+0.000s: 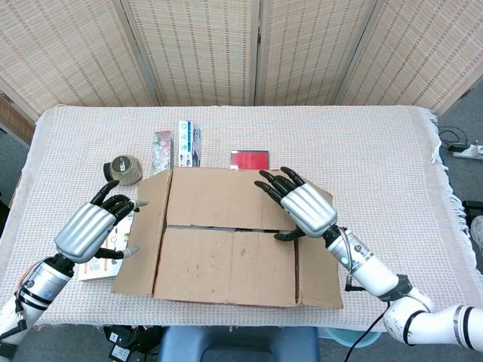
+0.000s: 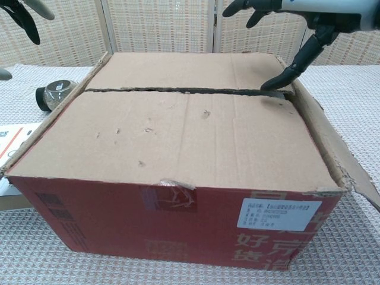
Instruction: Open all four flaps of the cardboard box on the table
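Observation:
The cardboard box (image 1: 230, 241) stands at the table's near middle. Its far flap (image 1: 230, 197) and near flap (image 2: 178, 136) lie flat and meet at a dark seam (image 2: 178, 91). The left side flap (image 1: 139, 230) and right side flap (image 1: 318, 260) are folded outward. My right hand (image 1: 302, 207) hovers over the box's right end with fingers spread, and its thumb tip (image 2: 274, 84) touches the seam. My left hand (image 1: 94, 226) is beside the left side flap, fingers apart, holding nothing. In the chest view only its fingertips (image 2: 24, 15) show at the top left.
A round jar (image 1: 124, 170) and a flat white box (image 1: 102, 260) lie left of the box. Two small cartons (image 1: 189, 143) and a red item (image 1: 250, 159) sit behind it. A folding screen closes the back. A blue chair (image 1: 234, 343) is at the near edge.

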Robot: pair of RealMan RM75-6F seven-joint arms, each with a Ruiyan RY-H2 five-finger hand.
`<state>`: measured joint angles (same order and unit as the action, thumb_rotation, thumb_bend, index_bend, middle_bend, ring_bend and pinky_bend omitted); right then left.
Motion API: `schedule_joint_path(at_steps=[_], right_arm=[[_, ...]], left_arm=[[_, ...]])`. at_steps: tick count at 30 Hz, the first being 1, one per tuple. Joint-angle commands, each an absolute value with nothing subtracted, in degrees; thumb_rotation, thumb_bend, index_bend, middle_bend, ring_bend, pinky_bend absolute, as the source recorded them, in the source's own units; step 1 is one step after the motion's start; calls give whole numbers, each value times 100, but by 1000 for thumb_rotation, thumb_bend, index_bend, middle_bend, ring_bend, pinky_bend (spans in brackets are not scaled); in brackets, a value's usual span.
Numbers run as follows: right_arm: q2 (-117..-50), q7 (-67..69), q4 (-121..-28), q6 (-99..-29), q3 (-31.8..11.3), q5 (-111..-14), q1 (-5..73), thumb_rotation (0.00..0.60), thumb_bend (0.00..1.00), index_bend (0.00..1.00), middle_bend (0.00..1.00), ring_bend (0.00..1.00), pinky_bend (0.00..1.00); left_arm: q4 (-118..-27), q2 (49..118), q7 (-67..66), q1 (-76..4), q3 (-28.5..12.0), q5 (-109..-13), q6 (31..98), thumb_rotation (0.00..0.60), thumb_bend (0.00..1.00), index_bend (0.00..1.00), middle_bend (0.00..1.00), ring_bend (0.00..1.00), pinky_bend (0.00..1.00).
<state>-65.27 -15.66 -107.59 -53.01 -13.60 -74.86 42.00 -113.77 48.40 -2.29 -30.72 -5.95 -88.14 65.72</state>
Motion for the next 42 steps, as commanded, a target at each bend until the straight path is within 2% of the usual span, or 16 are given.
schedule_joint_path(at_steps=[1,5,10,15,27,34,42], right_arm=[[-6683,-1707,-10642,-5345,-1335,-7367,4273,484,137,0,21,125,29],[-6817,-1790,-10571,-5387,-1306,-7323,4322,486,137,0,21,124,29],[-6995,-2049,-10430,-5463,-1256,-7275,4392,515,137,0,21,124,29],[-7196,-2237,-10286,-5545,-1239,-7242,4466,599,137,0,21,128,29],[-7003,-1548,-10289,-6354,-1674,-7609,4296,600,150,0,56,174,30],[-6741,-1347,-10337,-6436,-1961,-7457,4323,600,150,0,58,179,29],[-6757,-1487,-10023,-6400,-2337,-6969,4578,600,150,0,58,186,29]], left_arm=[[-11364,4836,-204,-3062,-595,-8812,6568,508,231,207,362,263,0],[-11349,4841,-163,-3053,-599,-8821,6559,506,231,207,360,258,0],[-11341,4828,-142,-3031,-584,-8853,6546,507,230,207,359,258,0],[-11329,4831,-111,-3018,-586,-8855,6535,509,229,210,358,257,0],[-11321,4815,-48,-2992,-609,-8888,6552,512,230,212,356,256,0],[-11331,4806,-51,-2987,-611,-8919,6544,511,230,213,357,256,0],[-11363,4753,-61,-2970,-612,-8975,6559,513,230,214,357,256,0]])
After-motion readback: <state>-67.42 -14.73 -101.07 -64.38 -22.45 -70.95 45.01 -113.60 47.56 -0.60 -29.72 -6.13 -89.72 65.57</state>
